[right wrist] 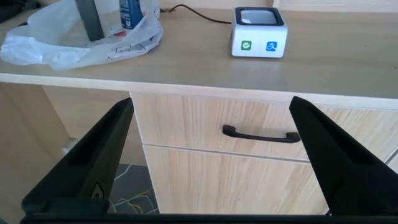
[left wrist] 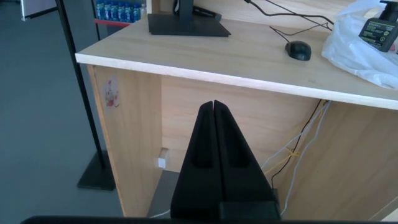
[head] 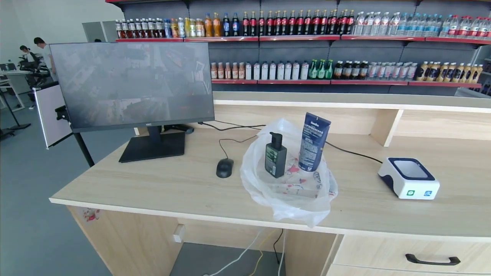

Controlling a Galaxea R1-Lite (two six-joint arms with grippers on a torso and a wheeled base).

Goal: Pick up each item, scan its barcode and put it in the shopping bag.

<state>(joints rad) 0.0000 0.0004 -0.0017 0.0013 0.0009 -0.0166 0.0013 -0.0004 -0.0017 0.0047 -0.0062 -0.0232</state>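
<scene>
Left wrist view: left tool (left wrist: pixel 214 104) clenched; right wrist view: right tool (right wrist: pixel 211 102) spread before drawer (right wrist: pixel 180 124).

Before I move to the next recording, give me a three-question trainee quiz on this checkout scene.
1. True or false: the tube and the pump bottle both stand upright.
2. Of the left tool and the right tool, which is open? A. left B. right C. both
3. Short answer: what stands to the robot's right of the bag?

Key: 1 true. 2 B. 3 the scanner.
</scene>
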